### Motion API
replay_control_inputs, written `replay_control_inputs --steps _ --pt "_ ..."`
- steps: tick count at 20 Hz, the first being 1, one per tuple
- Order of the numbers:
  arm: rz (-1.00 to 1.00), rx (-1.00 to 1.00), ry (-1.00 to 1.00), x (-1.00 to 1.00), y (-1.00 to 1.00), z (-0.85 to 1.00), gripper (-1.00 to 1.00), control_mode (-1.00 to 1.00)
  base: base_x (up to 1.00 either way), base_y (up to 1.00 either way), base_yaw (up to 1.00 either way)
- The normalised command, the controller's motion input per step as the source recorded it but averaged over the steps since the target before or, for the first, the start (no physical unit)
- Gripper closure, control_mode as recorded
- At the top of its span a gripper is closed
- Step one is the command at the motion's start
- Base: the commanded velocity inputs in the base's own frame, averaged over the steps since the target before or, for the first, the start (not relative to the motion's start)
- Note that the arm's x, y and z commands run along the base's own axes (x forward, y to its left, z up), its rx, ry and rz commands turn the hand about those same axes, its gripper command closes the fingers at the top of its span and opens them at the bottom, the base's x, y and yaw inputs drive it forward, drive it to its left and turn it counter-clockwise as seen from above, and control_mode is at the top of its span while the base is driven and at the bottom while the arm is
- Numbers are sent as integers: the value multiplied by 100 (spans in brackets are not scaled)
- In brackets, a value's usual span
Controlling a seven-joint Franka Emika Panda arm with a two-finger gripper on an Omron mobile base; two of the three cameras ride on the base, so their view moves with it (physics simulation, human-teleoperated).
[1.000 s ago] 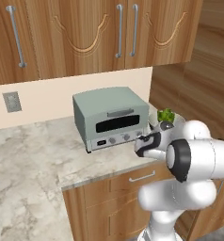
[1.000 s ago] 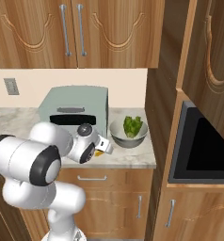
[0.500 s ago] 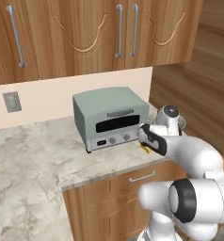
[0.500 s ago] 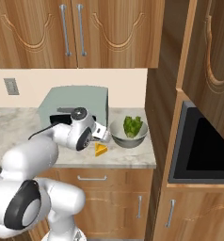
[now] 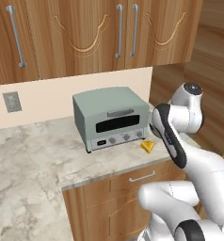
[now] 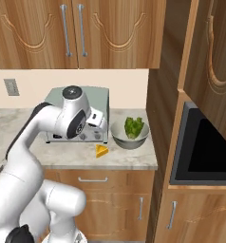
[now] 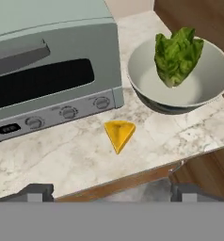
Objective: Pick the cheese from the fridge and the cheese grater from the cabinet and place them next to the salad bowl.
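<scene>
The cheese [image 7: 119,134], a small yellow-orange wedge, lies flat on the marble counter in front of the toaster oven, just left of the salad bowl [image 7: 143,90]; nothing touches it. It shows as well at the counter's front, cheese [image 5: 148,146] and cheese [image 6: 101,151]. The grey salad bowl [image 6: 119,138] holds green leaves. My gripper [image 7: 111,192] hovers above the cheese, open, with nothing between its fingers. From the right base it appears as the gripper [image 6: 98,120] raised before the toaster oven. The carved cabinet [image 6: 214,59] is shut. The fridge and the cheese grater are out of view.
A grey-green toaster oven [image 5: 111,117] stands at the back of the counter. A dark microwave [image 6: 205,147] sits in the tall unit to the right. Wall cabinets [image 5: 85,33] hang above. My arm [image 5: 172,136] hides the bowl from the left base.
The hand has lifted up and away from the cheese, which now rests alone on the counter next to the bowl. The arm has swung higher in both base views.
</scene>
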Motion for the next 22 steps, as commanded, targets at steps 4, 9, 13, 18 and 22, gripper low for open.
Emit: replay_control_inputs --steps 4,9,13,18,22 --pt "9 7 -12 -76 3 63 -100 -100 0 0 0" --pt "8 0 -13 -86 2 92 -100 -100 0 0 0" --pt "2 -1 -16 -79 23 72 -100 -100 0 0 0" --pt "0 -8 -11 -84 40 57 -100 -100 0 0 0" --pt "0 -12 0 -70 36 58 -100 -100 0 0 0"
